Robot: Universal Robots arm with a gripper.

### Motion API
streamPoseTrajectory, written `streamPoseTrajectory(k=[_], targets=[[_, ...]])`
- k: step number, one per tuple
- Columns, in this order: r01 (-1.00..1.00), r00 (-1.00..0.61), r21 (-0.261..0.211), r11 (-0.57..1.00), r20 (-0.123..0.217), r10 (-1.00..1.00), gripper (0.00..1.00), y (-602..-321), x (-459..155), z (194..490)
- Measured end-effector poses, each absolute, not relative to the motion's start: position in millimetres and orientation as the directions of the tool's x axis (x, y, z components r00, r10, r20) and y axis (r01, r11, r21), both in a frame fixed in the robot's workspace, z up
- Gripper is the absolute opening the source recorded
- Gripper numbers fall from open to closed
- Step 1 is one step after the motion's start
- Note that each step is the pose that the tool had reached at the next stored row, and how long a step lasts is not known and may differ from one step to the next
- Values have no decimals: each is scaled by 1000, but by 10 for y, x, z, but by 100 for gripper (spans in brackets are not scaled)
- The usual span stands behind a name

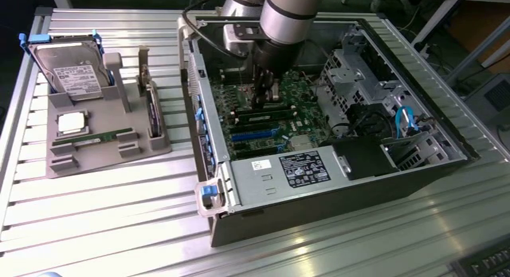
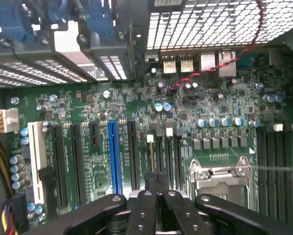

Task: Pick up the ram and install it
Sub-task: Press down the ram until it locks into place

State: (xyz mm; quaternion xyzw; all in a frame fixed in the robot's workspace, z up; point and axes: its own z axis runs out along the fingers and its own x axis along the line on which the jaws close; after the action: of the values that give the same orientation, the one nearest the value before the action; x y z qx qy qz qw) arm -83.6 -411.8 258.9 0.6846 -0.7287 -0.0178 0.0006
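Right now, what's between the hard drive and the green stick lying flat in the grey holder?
A square silver processor chip, seated in the holder between the hard drive and the green stick; exterior view.

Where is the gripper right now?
In the exterior view the gripper is down inside the open computer case, just above the green motherboard near its long slots, toward the middle of the picture.

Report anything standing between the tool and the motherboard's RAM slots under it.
Nothing visible does. The shut tool hangs just above the RAM slots, whose tops look bare. The red cable runs well away from them.
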Motion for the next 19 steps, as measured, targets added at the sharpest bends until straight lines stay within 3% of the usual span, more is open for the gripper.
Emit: streamPoseTrajectory(k=[8, 19], targets=[[-998, -56, 30, 56, -24, -998, 11, -4118, -620, 2894], [-999, -45, 31, 44, -25, -999, 11, -4118, -426, 2986]])
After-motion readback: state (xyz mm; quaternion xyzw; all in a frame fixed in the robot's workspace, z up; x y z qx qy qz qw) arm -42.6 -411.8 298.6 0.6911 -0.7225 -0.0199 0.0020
